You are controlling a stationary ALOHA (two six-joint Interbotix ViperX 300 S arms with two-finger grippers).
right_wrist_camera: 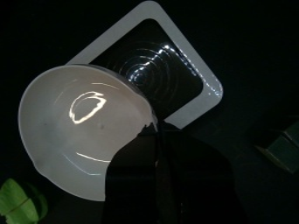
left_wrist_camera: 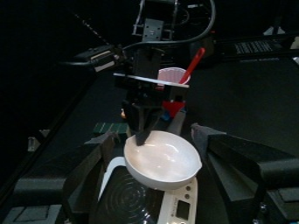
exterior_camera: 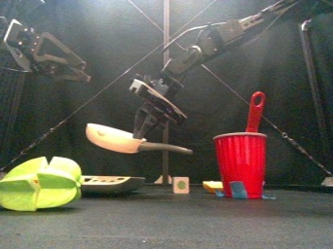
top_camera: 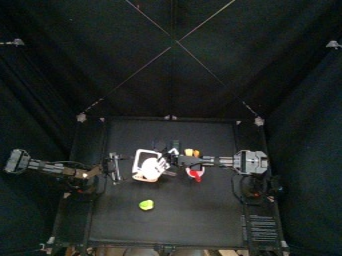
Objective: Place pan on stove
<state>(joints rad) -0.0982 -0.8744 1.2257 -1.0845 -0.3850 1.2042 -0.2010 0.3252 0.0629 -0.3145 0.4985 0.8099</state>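
The cream-white pan (exterior_camera: 115,139) hangs tilted in the air above the stove (exterior_camera: 112,181), a flat white block with a dark ringed burner lying on the table. My right gripper (exterior_camera: 156,122) is shut on the pan's rim, beside the handle. In the right wrist view the pan (right_wrist_camera: 82,131) covers one corner of the stove (right_wrist_camera: 163,74). In the top view the pan (top_camera: 148,166) sits left of the right gripper (top_camera: 171,156). My left gripper (top_camera: 115,170) is open and empty beside the stove; its wrist view shows the pan (left_wrist_camera: 163,157) over the stove (left_wrist_camera: 140,199).
A red cup (exterior_camera: 240,165) holding a red utensil (exterior_camera: 254,112) stands right of the stove. A yellow-green lump (exterior_camera: 39,183) lies at the front left. A small white block (exterior_camera: 181,185) and a yellow piece (exterior_camera: 212,185) lie between stove and cup.
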